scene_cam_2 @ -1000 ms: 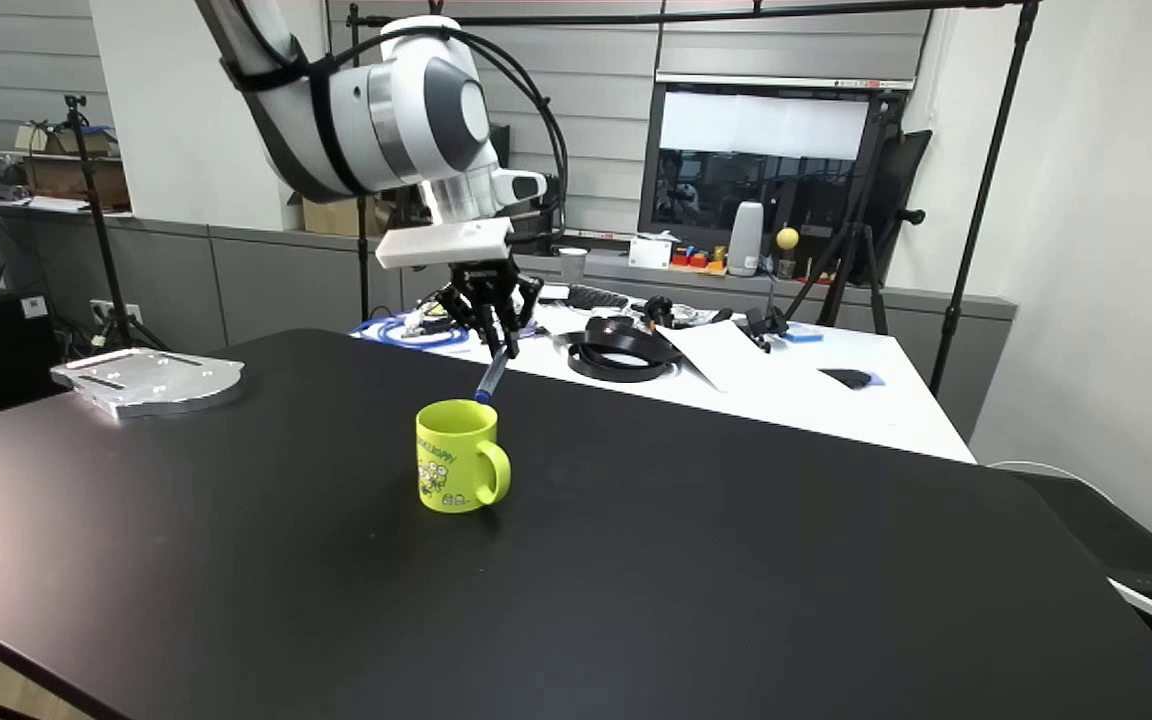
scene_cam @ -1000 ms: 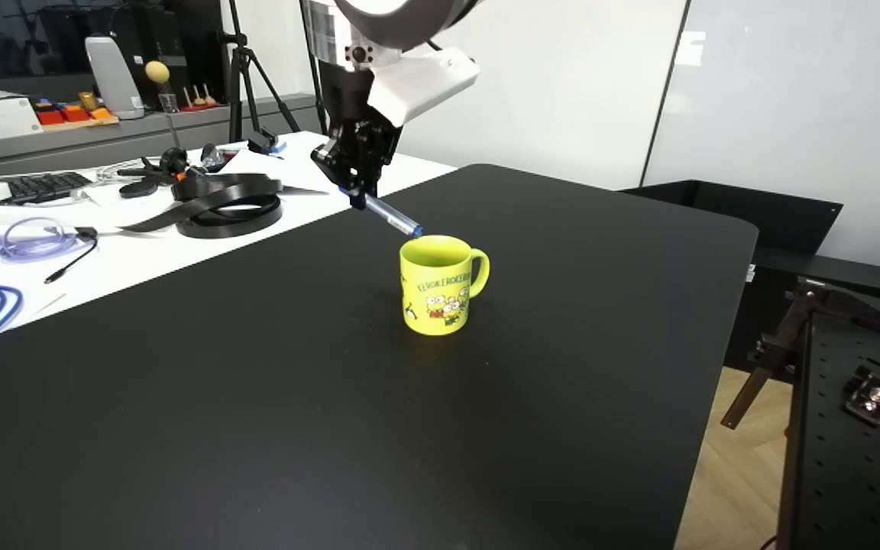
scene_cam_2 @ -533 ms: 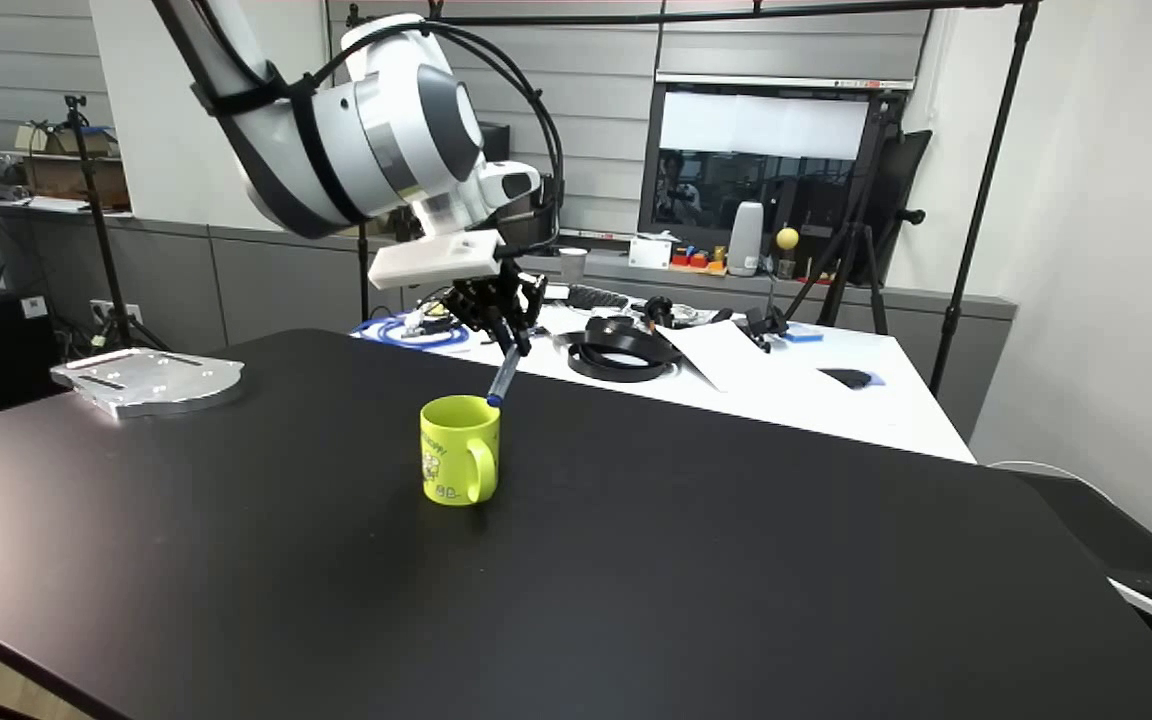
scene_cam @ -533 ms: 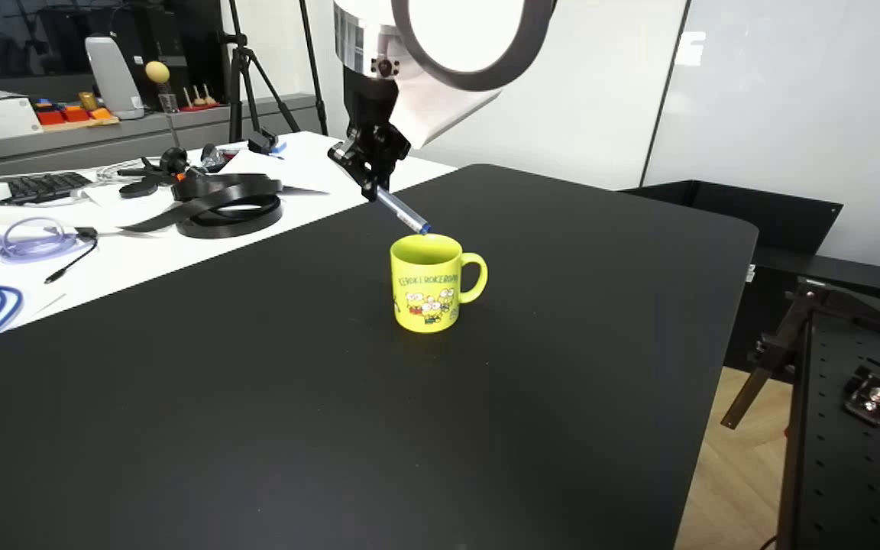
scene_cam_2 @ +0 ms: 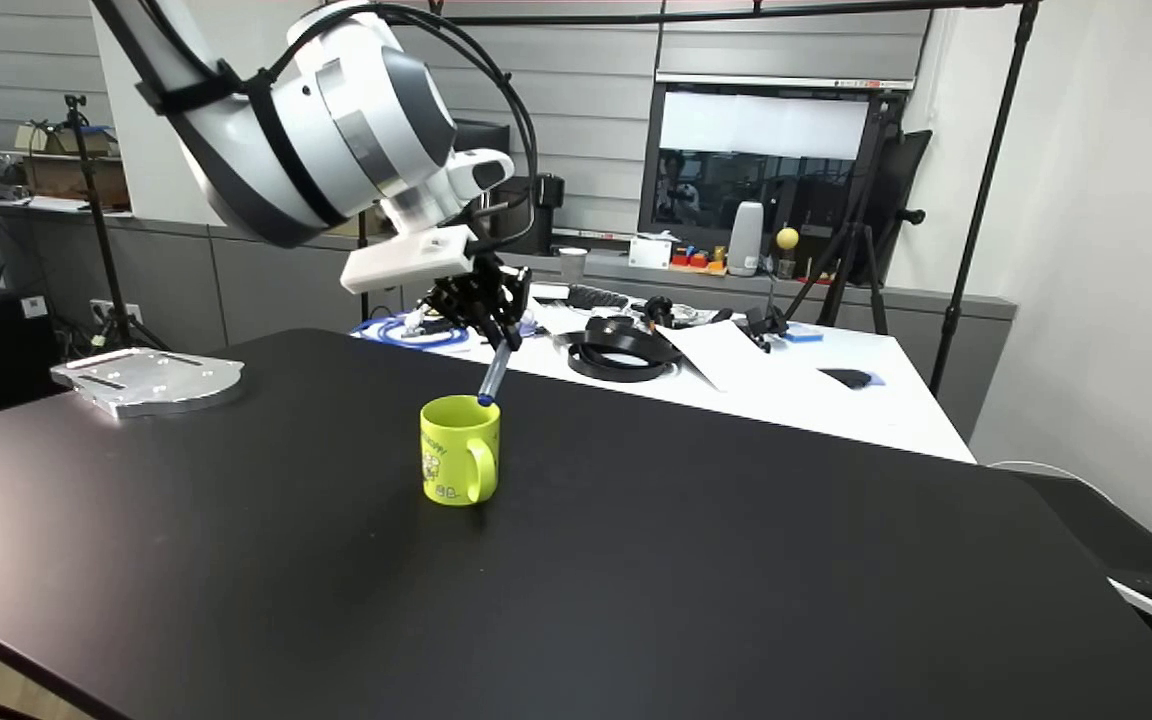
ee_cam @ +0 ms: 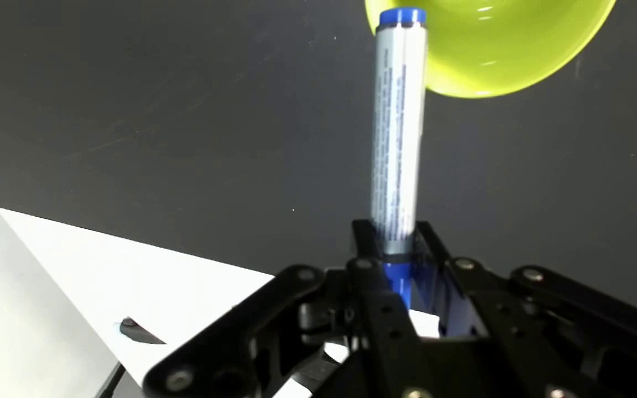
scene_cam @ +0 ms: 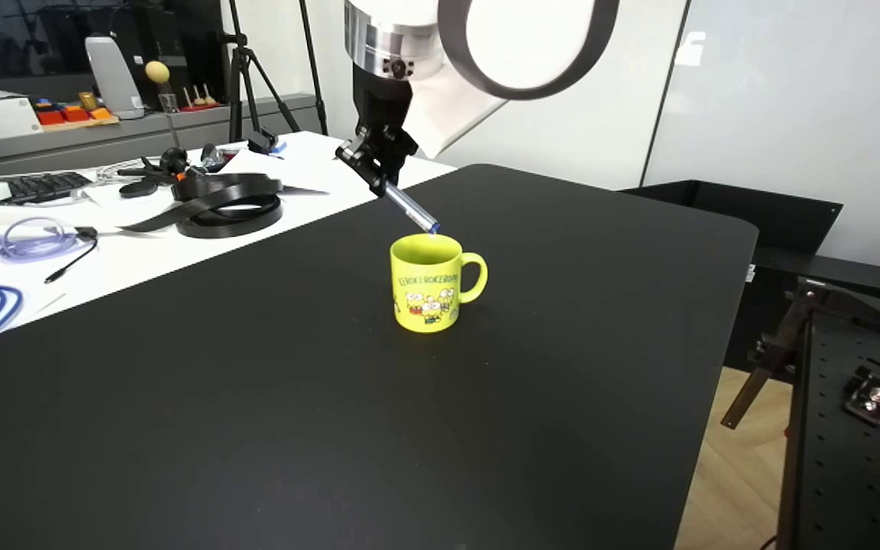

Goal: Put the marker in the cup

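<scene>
The yellow-green cup [scene_cam: 426, 298] stands upright on the black table, also in an exterior view [scene_cam_2: 448, 465]; its open mouth shows in the wrist view [ee_cam: 495, 50]. My gripper [ee_cam: 390, 235] is shut on the blue-capped end of the marker [ee_cam: 398, 132]. The gripper also shows in both exterior views [scene_cam: 380, 182] [scene_cam_2: 502, 335]. The marker slants down from the fingers in both exterior views [scene_cam: 412, 208] [scene_cam_2: 495, 375]. Its free blue end is at the cup's rim, overlapping it in the wrist view; I cannot tell whether they touch.
The black table [scene_cam: 257, 428] has a silver metal plate [scene_cam_2: 151, 380] near one edge. A white table [scene_cam_2: 786, 390] adjoins it, with a black strap roll [scene_cam_2: 621, 350], cables and a keyboard [scene_cam: 43, 187]. A dark perforated side table [scene_cam: 868, 458] stands beyond another edge.
The cup shifted slightly and turned, its handle swinging round, between the first and middle frames; it has stayed put since. My gripper and the marker moved a little, leaving the free end at the rim.
</scene>
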